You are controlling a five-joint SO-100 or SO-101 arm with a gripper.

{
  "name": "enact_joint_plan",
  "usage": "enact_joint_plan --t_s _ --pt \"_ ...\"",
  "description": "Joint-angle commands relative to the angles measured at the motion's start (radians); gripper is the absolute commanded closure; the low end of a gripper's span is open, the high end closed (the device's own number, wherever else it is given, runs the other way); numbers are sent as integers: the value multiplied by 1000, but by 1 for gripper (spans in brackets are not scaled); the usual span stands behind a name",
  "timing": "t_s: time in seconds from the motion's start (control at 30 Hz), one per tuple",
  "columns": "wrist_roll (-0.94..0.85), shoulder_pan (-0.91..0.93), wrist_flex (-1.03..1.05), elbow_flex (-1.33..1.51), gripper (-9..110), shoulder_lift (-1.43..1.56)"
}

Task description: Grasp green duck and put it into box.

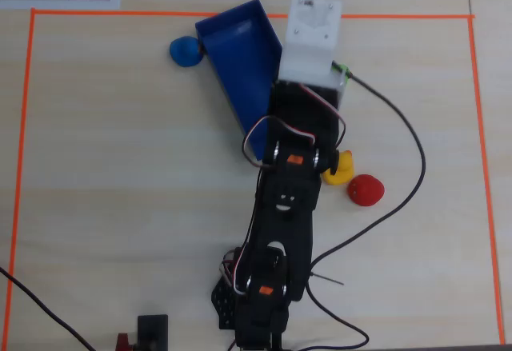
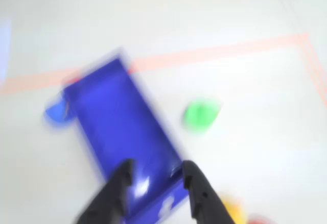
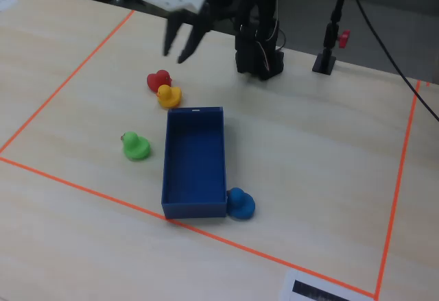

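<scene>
Pale wood counter (image 3: 315, 150) with an orange tape border (image 3: 68, 75), and the blue box (image 3: 195, 164) sits mid-frame in the fixed view, empty. Green duck (image 3: 136, 146) is on the counter just left of the box, not touching it. Yellow duck (image 3: 169, 96) and red duck (image 3: 158, 79) huddle above the box's top end, blue duck (image 3: 240, 203) sits at its lower right corner. Jaws (image 3: 180, 44) hang up high in the upper left, spread apart, holding nothing.
</scene>
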Motion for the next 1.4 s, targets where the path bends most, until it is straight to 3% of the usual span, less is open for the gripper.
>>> enact_joint_plan --t_s 0.0,0.37,0.63,0.73,1.03,1.37 --pt "-97 60 -100 -282 85 -256" --pt "-103 110 -184 -724 86 -811" --pt "-61 193 -638 -472 86 -919" --pt "-61 225 -703 -388 86 -919" --pt "-107 276 -684 -14 78 -715" --pt "-91 242 -434 -9 76 -637"
